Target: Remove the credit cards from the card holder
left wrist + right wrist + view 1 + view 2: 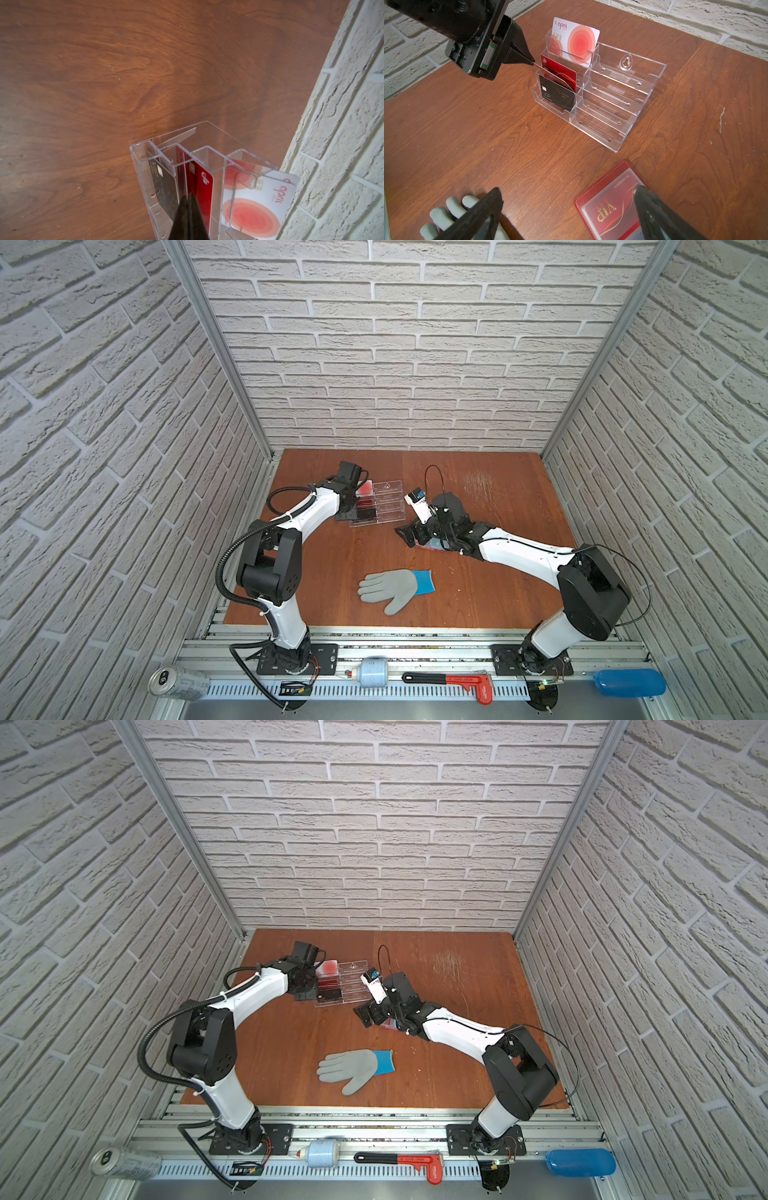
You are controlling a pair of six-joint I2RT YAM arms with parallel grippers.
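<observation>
L gripper (532, 61): jaws together, tips at the red card (560, 70) slot of the stand (623, 83), touching a thin edge; can't tell whose. R gripper (568, 189): jaws wide apart, holding nothing, one finger (652, 207) over the holder (591, 188), other over the glove (452, 207). Holder lies open on table (508, 135) near stand, VIP card (610, 209) in its sleeve.
</observation>
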